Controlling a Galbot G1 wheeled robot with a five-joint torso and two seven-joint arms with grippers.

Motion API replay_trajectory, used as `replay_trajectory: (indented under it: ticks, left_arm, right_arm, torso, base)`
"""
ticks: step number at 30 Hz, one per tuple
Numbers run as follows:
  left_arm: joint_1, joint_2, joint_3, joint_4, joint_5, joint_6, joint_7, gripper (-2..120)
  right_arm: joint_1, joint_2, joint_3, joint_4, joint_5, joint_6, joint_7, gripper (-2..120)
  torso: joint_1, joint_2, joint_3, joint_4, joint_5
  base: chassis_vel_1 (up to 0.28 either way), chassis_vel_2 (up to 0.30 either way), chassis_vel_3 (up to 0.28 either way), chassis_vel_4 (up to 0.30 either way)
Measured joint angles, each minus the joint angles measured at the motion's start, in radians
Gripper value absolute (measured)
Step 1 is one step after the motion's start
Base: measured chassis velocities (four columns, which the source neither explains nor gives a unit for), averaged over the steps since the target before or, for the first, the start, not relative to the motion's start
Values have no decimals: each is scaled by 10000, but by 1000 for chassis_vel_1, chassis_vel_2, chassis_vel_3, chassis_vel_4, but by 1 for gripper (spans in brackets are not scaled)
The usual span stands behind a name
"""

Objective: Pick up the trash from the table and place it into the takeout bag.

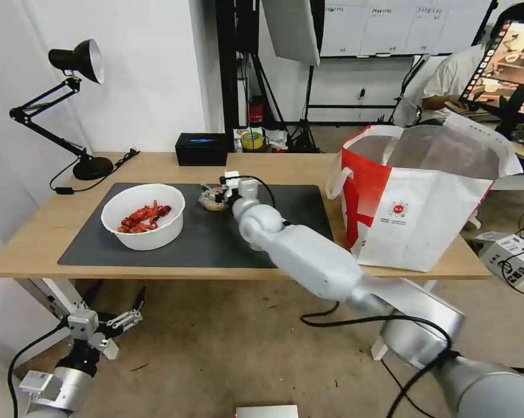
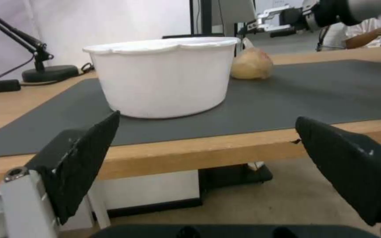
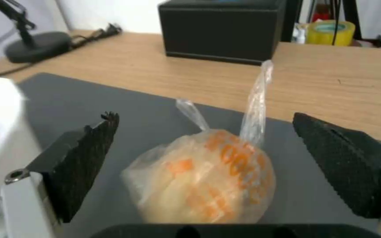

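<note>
On the dark grey mat [image 1: 203, 232] near the middle of the table [image 1: 35, 232], I have the right gripper [image 3: 203, 165] spread wide around the knotted clear bag [image 3: 203, 178]. From the right wrist camera its two black fingers [image 3: 84, 165] stand well apart, one on each side of the bag with its yellowish lump and orange print, and neither pad touches the plastic as far as I can judge. The bag's twisted tails stick up between the fingers. In the head view the bag [image 1: 211, 200] lies just in front of the gripper [image 1: 218, 191], though the wrist hides part of it. The white bowl [image 1: 143, 216] of red crayfish shells sits on the mat to the robot's left of the bag, near but apart. The takeout bag [image 1: 424, 197] stands open at the table's right end. My left gripper [image 2: 208, 165] hangs below the table's front edge, fingers open, holding nothing. A black box [image 3: 221, 29] and lamp base [image 3: 36, 46] sit farther back.
</note>
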Motion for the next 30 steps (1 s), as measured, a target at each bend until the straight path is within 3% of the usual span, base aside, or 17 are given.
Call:
replay_trajectory:
  ticks: [14, 30]
  left_arm:
    - [-64, 134, 50, -62, -71, -3, 3, 100]
    - [-123, 104, 218, -84, -64, 0, 7, 100]
  right_arm:
    - [695, 232, -313, -1663, -178, -449, -1509, 100]
    - [931, 224, -860, -2142, -127, -512, -2554, 100]
  torso:
    - [0, 0, 0, -3, 3]
    - [-1, 0, 0, -2, 3]
  base:
    - [0, 0, 0, 0]
    - [0, 0, 0, 0]
